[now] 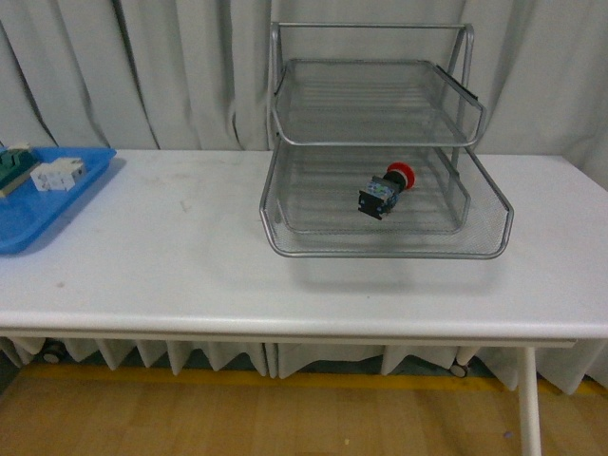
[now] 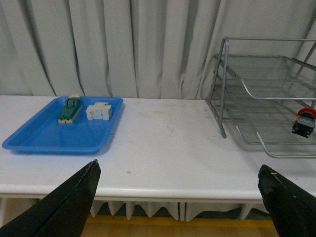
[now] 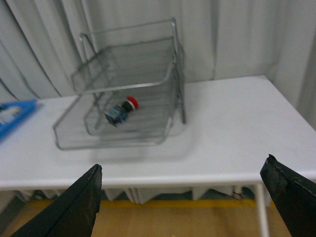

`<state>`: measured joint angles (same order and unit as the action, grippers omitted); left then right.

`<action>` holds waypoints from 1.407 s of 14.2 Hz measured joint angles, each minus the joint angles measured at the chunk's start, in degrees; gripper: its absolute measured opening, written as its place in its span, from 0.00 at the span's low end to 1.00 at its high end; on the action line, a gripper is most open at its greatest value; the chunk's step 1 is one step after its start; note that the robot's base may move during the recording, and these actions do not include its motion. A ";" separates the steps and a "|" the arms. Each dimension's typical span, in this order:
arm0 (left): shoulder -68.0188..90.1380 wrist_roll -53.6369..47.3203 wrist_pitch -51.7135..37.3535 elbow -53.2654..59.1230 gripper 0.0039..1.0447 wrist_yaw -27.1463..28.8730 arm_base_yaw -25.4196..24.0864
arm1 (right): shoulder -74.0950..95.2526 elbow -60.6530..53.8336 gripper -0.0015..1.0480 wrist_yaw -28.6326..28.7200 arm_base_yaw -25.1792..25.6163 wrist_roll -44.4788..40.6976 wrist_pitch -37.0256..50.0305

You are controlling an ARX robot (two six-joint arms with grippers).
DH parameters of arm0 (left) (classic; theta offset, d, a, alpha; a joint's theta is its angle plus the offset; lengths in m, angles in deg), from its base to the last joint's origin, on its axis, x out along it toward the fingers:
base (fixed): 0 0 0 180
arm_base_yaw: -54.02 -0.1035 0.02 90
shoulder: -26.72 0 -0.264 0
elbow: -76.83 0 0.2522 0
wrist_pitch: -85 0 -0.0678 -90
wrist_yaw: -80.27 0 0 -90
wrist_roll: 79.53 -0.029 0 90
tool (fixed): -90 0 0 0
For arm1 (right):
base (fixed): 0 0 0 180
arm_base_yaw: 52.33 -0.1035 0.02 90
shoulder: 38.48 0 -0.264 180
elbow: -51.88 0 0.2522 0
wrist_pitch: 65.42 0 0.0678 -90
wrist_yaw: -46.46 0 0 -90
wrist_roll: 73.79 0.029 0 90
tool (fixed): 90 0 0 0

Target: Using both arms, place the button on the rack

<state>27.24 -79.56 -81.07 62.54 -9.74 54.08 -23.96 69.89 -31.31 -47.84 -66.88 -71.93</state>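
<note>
The button [image 1: 385, 190], red-capped on a black and silver body, lies on its side on a lower mesh tier of the silver wire rack [image 1: 380, 249] at the table's back centre-right. The left wrist view shows the button [image 2: 303, 122] at its right edge inside the rack [image 2: 247, 89]. In the right wrist view the button [image 3: 121, 110] rests in the rack [image 3: 123, 74]. Neither arm shows in the front view. My left gripper [image 2: 180, 180] is open and holds nothing, back at the table's front edge. My right gripper [image 3: 181, 181] is open too, also empty and off the table's front.
A flat blue tray [image 1: 38, 214] at the table's left end holds a white block [image 1: 57, 174] and a green-and-cream block [image 2: 69, 109]. Grey curtains hang behind the white table [image 1: 190, 266]. The table's right end [image 3: 276, 98] shows in the right wrist view.
</note>
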 joint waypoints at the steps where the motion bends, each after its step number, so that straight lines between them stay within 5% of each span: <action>1: 0.00 0.00 0.02 0.00 0.94 -0.02 0.00 | 8.44 3.30 0.94 0.68 -0.85 2.51 8.50; 3: 0.00 0.00 0.00 0.00 0.94 0.04 0.00 | 33.66 15.87 0.94 -1.46 -3.15 9.01 27.58; 4: 0.00 0.00 0.02 0.00 0.94 0.02 0.00 | 48.15 25.03 0.94 -3.93 -5.35 11.85 29.77; 10: 0.00 0.00 0.02 0.00 0.94 0.02 0.00 | 85.37 55.87 0.92 -8.31 -15.93 16.13 9.66; 17: 0.00 0.02 0.02 0.00 0.94 0.02 0.00 | 90.55 58.27 0.05 -5.53 -22.14 10.29 -2.56; 20: 0.00 0.00 0.02 0.00 0.94 0.00 0.00 | 92.94 56.46 0.02 -4.87 -23.34 8.26 -3.67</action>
<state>27.24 -79.56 -81.05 62.54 -9.74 54.08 68.98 126.35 -36.18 -71.19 -58.61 -75.60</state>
